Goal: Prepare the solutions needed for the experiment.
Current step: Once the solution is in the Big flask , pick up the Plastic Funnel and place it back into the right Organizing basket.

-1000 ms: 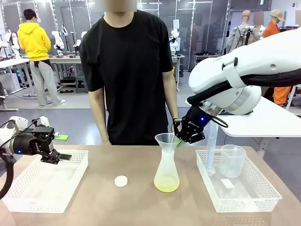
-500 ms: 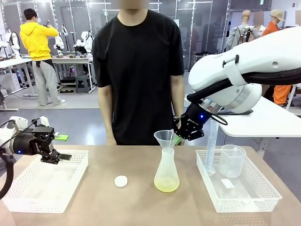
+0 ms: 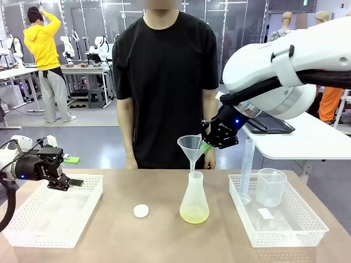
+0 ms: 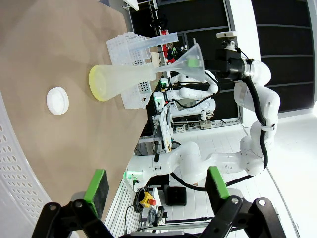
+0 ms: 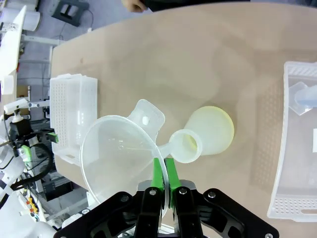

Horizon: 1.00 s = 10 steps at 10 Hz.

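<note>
A clear conical flask (image 3: 194,197) stands mid-table with the pale yellow solutions (image 3: 194,215) pooled in its base. My right gripper (image 3: 210,147) is shut on the rim of a clear plastic funnel (image 3: 191,147), held above the flask with the stem tip right at the mouth. In the right wrist view the green pads (image 5: 158,174) pinch the funnel (image 5: 119,153) wall, with the flask (image 5: 204,135) below. My left gripper (image 3: 71,182) hovers open over the left basket, its pads (image 4: 97,190) wide apart, holding nothing. The flask (image 4: 121,82) and funnel (image 4: 190,57) lie sideways in the left wrist view.
A small white round cap (image 3: 141,210) lies left of the flask. A white basket (image 3: 82,219) sits at the left. Another white basket (image 3: 307,227) at the right holds a measuring cylinder (image 3: 247,167) and a beaker (image 3: 271,186). A person (image 3: 164,82) stands behind the table's far edge.
My right gripper has lifted the funnel up out of the flask neck. The person has shifted a little to the right. The left arm has not moved.
</note>
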Each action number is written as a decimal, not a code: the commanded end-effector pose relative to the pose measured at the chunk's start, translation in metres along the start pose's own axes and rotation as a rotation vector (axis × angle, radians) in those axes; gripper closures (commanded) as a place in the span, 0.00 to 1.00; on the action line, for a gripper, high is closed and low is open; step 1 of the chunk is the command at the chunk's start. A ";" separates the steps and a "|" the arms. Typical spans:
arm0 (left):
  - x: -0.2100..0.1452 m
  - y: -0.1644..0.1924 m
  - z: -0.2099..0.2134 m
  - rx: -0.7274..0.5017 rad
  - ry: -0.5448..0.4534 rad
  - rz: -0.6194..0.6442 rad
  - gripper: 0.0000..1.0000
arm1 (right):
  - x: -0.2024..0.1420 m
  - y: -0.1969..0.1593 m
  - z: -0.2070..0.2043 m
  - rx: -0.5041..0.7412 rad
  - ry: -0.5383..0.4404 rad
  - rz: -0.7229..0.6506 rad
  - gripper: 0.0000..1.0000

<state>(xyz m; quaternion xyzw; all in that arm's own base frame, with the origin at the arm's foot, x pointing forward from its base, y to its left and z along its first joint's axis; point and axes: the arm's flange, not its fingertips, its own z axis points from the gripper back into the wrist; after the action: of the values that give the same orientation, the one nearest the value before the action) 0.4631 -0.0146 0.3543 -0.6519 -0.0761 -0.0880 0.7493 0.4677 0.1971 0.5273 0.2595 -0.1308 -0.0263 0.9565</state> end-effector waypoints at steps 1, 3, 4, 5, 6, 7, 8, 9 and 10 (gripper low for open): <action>0.002 0.000 -0.002 0.007 -0.013 -0.001 0.00 | -0.012 0.004 0.011 -0.005 -0.063 0.058 1.00; 0.002 0.000 -0.002 0.007 -0.013 -0.001 0.00 | -0.015 0.010 0.029 -0.011 -0.097 0.088 1.00; 0.002 0.000 -0.002 0.007 -0.013 -0.001 0.00 | -0.015 0.010 0.034 -0.025 -0.103 0.097 1.00; 0.002 0.000 -0.002 0.007 -0.013 -0.001 0.00 | -0.014 0.010 0.038 -0.022 -0.104 0.110 1.00; 0.002 0.000 -0.002 0.007 -0.013 -0.001 0.00 | -0.014 0.009 0.041 -0.021 -0.078 0.125 1.00; 0.002 0.000 -0.002 0.007 -0.013 -0.001 0.00 | -0.015 0.006 0.046 -0.014 -0.051 0.142 1.00; 0.002 0.000 -0.002 0.007 -0.013 -0.001 0.00 | -0.016 0.000 0.052 -0.018 -0.046 0.158 1.00; 0.002 0.000 -0.002 0.007 -0.013 -0.001 0.00 | -0.018 -0.009 0.062 -0.021 -0.043 0.167 1.00; 0.002 0.000 -0.002 0.007 -0.013 -0.001 0.00 | -0.022 -0.021 0.074 -0.024 -0.040 0.159 1.00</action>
<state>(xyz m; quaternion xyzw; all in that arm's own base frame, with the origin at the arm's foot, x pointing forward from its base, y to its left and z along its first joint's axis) 0.4631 -0.0145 0.3543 -0.6519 -0.0761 -0.0880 0.7493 0.4382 0.1647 0.5709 0.2401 -0.1697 0.0348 0.9552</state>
